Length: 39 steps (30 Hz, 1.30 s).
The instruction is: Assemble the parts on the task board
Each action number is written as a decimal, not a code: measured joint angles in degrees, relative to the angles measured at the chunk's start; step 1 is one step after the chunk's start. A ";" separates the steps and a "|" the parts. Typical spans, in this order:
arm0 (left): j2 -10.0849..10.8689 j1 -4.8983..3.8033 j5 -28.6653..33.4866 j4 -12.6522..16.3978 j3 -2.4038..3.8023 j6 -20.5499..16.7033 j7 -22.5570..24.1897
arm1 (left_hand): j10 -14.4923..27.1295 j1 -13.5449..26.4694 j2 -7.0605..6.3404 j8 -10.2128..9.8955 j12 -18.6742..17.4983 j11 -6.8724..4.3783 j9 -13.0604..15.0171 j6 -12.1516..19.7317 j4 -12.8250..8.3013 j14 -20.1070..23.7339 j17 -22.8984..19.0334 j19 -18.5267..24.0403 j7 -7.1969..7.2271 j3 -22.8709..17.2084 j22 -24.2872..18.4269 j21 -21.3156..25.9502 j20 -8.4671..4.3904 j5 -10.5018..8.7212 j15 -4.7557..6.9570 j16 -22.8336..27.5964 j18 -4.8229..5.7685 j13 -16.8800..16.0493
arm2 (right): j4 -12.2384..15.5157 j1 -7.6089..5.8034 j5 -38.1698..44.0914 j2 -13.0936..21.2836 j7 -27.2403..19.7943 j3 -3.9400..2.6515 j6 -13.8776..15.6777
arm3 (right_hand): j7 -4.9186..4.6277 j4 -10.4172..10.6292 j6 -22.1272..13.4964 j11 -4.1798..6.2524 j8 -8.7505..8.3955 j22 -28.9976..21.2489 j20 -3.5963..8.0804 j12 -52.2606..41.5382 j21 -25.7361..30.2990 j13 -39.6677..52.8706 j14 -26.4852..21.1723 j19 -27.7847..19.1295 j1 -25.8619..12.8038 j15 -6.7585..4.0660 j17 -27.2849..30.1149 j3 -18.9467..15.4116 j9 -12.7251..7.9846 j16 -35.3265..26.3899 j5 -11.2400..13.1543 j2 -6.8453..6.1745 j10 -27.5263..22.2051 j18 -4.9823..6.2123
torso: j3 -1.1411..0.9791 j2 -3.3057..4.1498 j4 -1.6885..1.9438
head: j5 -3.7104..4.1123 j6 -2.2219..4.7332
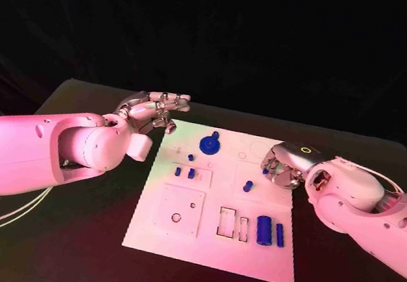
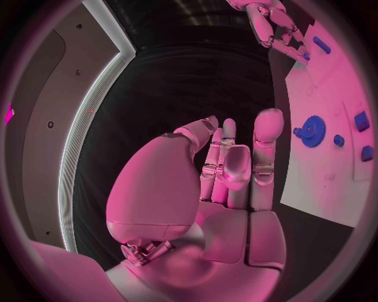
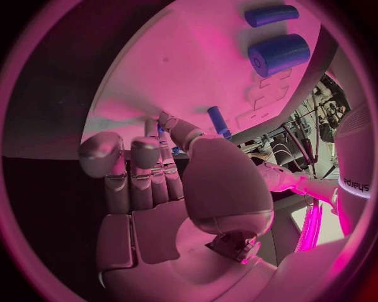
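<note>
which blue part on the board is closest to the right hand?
The small blue peg just left of the right hand, mid-board. The gear and the two cylinders near the front edge sit farther off.

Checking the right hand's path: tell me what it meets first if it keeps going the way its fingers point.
Probably the small blue peg lying on the task board just beyond the right hand; its fingertips look close to it, though depth is unclear.

black table [image 1: 58,249], dark backdrop behind, pink light
</note>
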State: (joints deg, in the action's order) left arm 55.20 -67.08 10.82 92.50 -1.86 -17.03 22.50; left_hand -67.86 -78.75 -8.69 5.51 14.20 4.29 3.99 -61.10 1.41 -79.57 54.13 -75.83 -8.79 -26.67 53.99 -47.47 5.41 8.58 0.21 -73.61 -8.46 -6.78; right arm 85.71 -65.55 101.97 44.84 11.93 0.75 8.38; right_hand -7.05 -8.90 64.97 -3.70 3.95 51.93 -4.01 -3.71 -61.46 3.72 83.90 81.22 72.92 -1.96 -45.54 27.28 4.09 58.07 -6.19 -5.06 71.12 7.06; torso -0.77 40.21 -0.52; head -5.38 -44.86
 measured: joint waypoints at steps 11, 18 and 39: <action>0.03 0.00 0.14 0.05 0.00 0.16 -0.03 | 0.00 -0.01 0.00 0.00 0.24 0.00 -0.01 0.00 -0.06 0.00 0.00 0.00 0.00 0.06 -0.12 0.34 0.00 0.00 0.00 0.00 -0.01 -0.01 | -0.51 0.36 0.72 -0.88 0.06 -0.33 -0.20 | -0.31 0.99 1.38 -0.22 0.00 1.79 -0.40 -0.38 -1.70 0.07 0.22 -0.82 0.23 0.22 -1.49 1.62 0.29 1.59 1.08 -0.23 -0.98 0.00 | -0.03 -0.05 -0.10 | -0.18 -0.01; 0.04 0.00 0.17 0.07 0.00 0.18 -0.10 | 0.00 -0.01 0.00 -0.01 0.24 0.00 -0.01 0.00 -0.06 0.00 -0.04 0.00 0.00 0.06 -0.11 0.34 0.00 0.00 0.00 0.00 0.00 -0.06 | -0.80 0.42 0.80 -1.14 0.00 -0.42 -0.25 | 0.12 1.68 2.45 0.09 0.01 3.59 -0.40 -0.34 -3.32 0.22 0.22 -0.82 0.79 0.21 -3.06 2.44 0.44 3.10 1.68 0.32 -0.65 0.00 | -0.03 -0.05 -0.09 | -0.12 -0.05; 0.04 0.00 0.21 0.16 0.00 0.17 -0.22 | 0.40 -0.25 0.25 0.20 0.90 0.00 -0.01 0.01 -0.38 0.20 -0.16 0.00 0.00 0.38 -0.26 0.55 0.00 0.22 0.20 0.00 0.01 -0.34 | -0.85 0.66 1.04 -1.23 0.26 -0.34 1.10 | 0.33 2.30 3.63 0.47 0.27 6.40 -0.40 -0.40 -5.77 0.10 0.22 -0.81 1.61 0.21 -6.23 3.16 0.87 5.85 3.10 1.00 -0.01 0.01 | -0.04 -0.02 -0.13 | -0.17 -0.14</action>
State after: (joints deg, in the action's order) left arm 55.24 -67.07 11.03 92.66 -1.86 -16.85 22.29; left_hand -67.46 -79.00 -8.44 5.71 15.10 4.29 3.98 -61.10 1.03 -79.37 53.97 -75.83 -8.79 -26.29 53.73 -46.91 5.41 8.80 0.42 -73.61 -8.45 -7.11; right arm 84.86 -64.89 103.00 43.61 12.19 0.42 9.48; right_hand -6.71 -6.60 68.59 -3.23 4.22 58.33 -4.42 -4.11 -67.24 3.83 84.12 80.41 74.52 -1.74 -51.77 30.44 4.96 63.92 -3.09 -4.06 71.10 7.07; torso -0.81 40.19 -0.64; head -5.55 -45.01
